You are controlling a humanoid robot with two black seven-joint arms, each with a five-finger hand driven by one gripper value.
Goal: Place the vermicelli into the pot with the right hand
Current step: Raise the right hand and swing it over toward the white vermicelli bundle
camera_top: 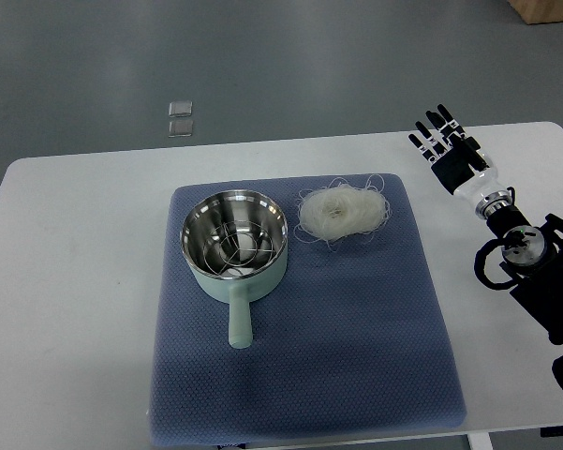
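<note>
A bundle of white vermicelli (342,212) lies on the blue mat (356,319), just right of the pot. The pale green pot (235,245) has a shiny steel inside and its handle points toward the near edge. A few thin strands seem to lie inside it. My right hand (447,148) is over the white table to the right of the mat, beyond the vermicelli, with fingers spread and holding nothing. It touches neither the vermicelli nor the pot.
The white table (75,281) carries the mat in its middle. Two small clear squares (180,117) lie on the grey floor beyond the table's far edge. A cardboard box corner (548,9) shows at the top right.
</note>
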